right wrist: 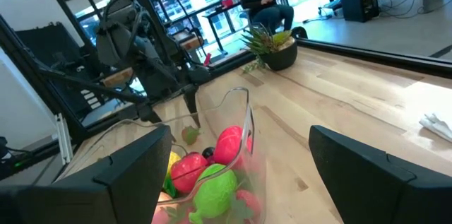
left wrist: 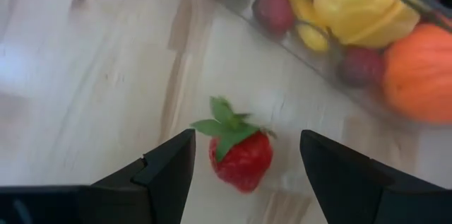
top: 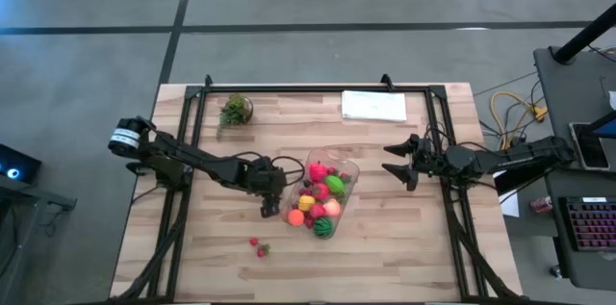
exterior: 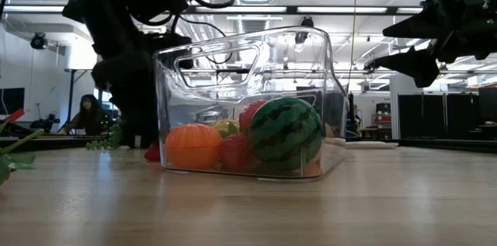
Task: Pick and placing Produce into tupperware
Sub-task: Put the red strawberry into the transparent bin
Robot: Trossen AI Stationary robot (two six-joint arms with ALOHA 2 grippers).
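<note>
A clear tupperware (top: 332, 192) is set near the middle of the wooden table (top: 404, 247), filled with toy produce (top: 322, 199): a striped green watermelon (exterior: 284, 132), an orange piece (exterior: 193, 146), and yellow, red and pink pieces; a single red strawberry (left wrist: 241, 160) with a green leafy cap is seen lying on the wood just beside the tub's wall. The left gripper (left wrist: 244, 174) is held low over this strawberry, fingers spread wide to either side, nothing gripped; its arm is stretched in from the table's left edge. The right gripper (top: 402, 162) is held raised, well apart from the tub on its right, jaws wide and empty. Two more small red pieces (top: 258, 245) are seen on the near part of the table; a potted plant (top: 234, 110) and a white sheet (top: 373, 105) are placed at the far edge; beyond the table, a seated person (right wrist: 263, 1) is seen in a bright windowed room.
</note>
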